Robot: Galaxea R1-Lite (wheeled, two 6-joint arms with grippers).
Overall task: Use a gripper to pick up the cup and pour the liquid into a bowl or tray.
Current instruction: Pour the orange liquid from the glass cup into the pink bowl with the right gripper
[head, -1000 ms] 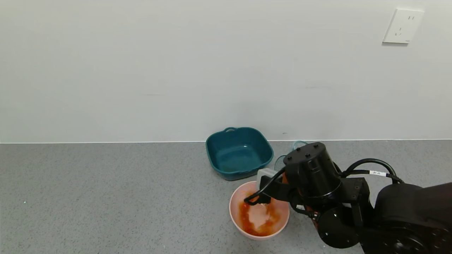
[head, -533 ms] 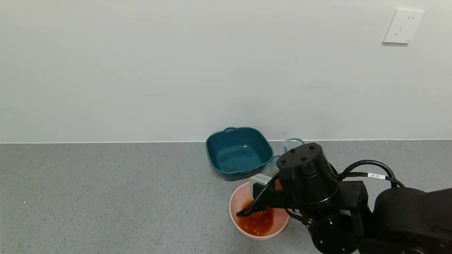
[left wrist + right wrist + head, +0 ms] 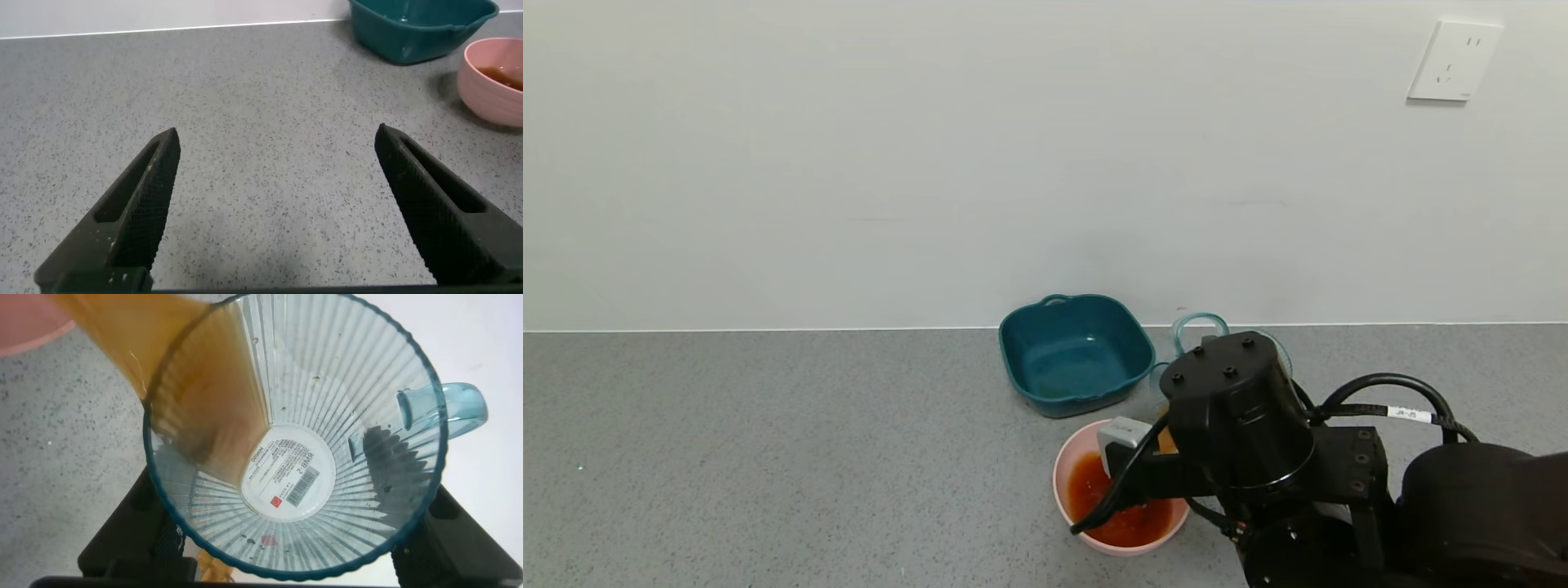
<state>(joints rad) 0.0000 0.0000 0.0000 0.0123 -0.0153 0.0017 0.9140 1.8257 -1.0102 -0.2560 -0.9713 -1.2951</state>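
Note:
My right gripper (image 3: 286,535) is shut on the ribbed blue-grey cup (image 3: 294,433), one dark finger (image 3: 122,539) on each side of it. The cup is tipped over. The reddish-brown liquid (image 3: 155,343) runs over its rim towards the pink bowl (image 3: 24,322). In the head view the black wrist (image 3: 1233,408) hides most of the cup; its tab (image 3: 1197,325) shows behind it. The bowl (image 3: 1062,465) sits below, holding liquid (image 3: 1123,506). My left gripper (image 3: 274,143) is open and empty over bare counter, away from the bowl (image 3: 490,77).
A dark teal square dish (image 3: 1074,355) with handles stands just behind the bowl, near the wall; it also shows in the left wrist view (image 3: 421,28). A white wall socket (image 3: 1454,61) is at the upper right. Grey speckled counter stretches to the left.
My right wrist has turned and the cup has tipped further, its tab rising behind the wrist. The liquid in the bowl has gone from a splash to a calmer pool.

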